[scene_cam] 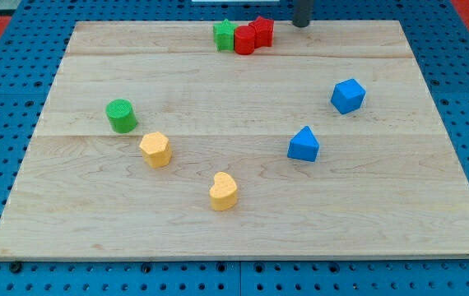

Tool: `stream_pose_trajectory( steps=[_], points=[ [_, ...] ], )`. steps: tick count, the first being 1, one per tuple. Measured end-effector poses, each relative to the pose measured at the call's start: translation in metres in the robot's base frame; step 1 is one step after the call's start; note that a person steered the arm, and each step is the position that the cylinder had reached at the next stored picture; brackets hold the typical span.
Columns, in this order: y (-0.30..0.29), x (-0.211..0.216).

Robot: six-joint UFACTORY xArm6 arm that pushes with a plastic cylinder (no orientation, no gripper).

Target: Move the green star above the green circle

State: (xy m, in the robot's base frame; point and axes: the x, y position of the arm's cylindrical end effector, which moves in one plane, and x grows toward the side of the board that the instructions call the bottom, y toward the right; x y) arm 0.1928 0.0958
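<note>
The green star (224,34) sits at the view's top centre of the wooden board (243,238), touching a red block (244,40) on its right. The green circle (122,116) stands at the view's left middle, well below and left of the star. My tip (301,23) is at the board's top edge, to the right of the red star (261,30) and apart from it.
A yellow hexagon (155,149) lies just below right of the green circle. A yellow heart (224,191) lies lower centre. A blue cube (348,95) and a blue triangle (304,145) lie on the right. Blue pegboard (4,74) surrounds the board.
</note>
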Motion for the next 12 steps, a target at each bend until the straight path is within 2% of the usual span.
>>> stream_pose_trajectory(
  steps=[1, 3, 4, 6, 7, 8, 10, 11, 12],
  points=[
    [-0.052, 0.005],
    [-0.102, 0.072],
    [-0.116, 0.065],
    [-0.108, 0.029],
    [-0.161, 0.029],
    [-0.200, 0.051],
    [-0.153, 0.029],
    [-0.187, 0.013],
    [-0.258, 0.010]
  ],
)
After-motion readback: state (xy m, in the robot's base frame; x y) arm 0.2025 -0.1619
